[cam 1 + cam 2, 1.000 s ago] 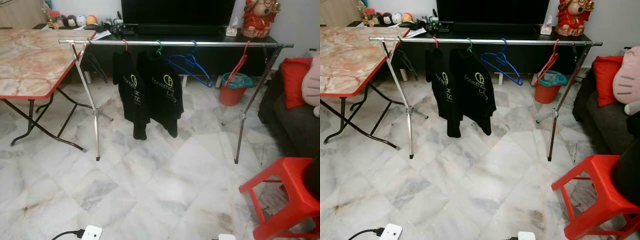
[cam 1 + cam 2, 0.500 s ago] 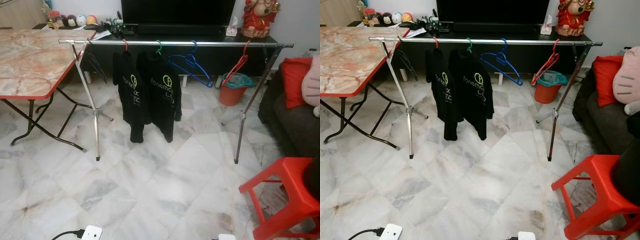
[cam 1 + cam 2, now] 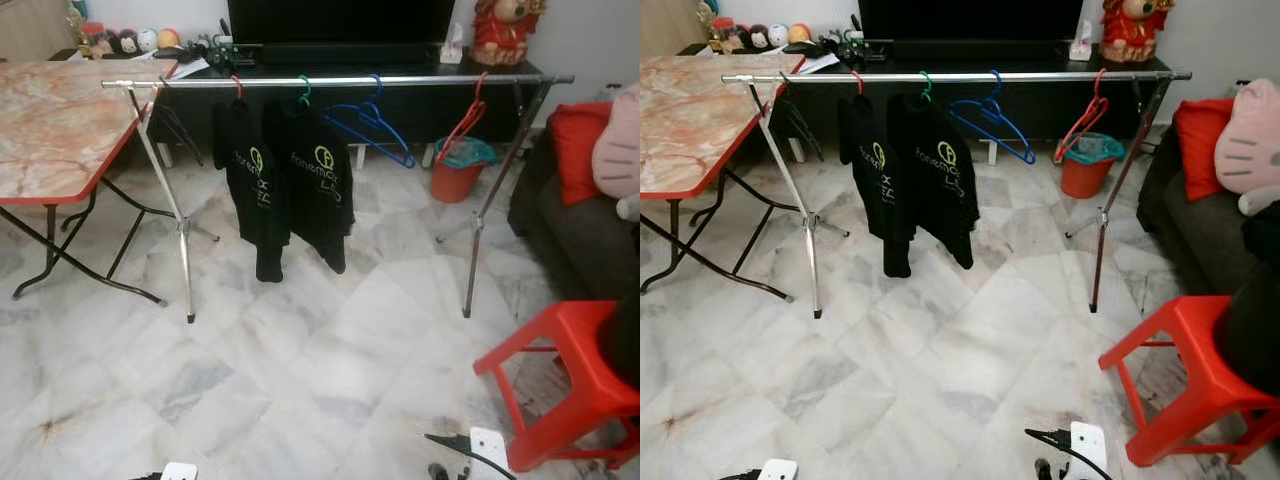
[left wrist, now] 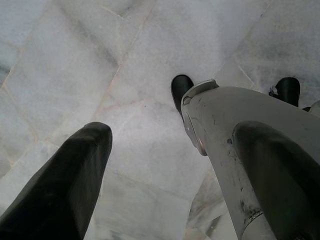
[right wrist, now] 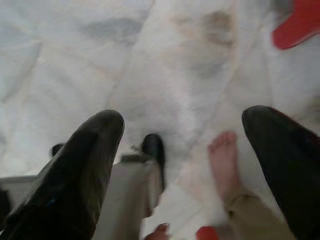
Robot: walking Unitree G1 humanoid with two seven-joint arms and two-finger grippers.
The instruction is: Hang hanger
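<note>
Both arms hang low here, the left gripper (image 4: 165, 165) aimed at the marble floor (image 3: 300, 380) with its fingers (image 4: 65, 185) spread wide and nothing between them, the robot's own leg showing past them; the right gripper (image 5: 195, 170) is the same story, fingers (image 5: 80, 165) parted and empty above pale tile, with a person's bare foot (image 5: 225, 160) just beside them. Out ahead and well above those fingers runs the steel rail (image 3: 340, 80) of the drying rack, its long axis lying straight across the robot's front. On it hang two black shirts (image 3: 290, 190), then a bare blue hanger (image 3: 370, 125) and, further toward the right arm's side, a red hanger (image 3: 465, 120) by the rack's leg. I'd judge either hanger sits well apart from both sets of fingers, the right arm slightly nearer. A red stool (image 3: 570, 380) stands close on the right, and a marble-topped worktop (image 3: 55, 125) to the left
</note>
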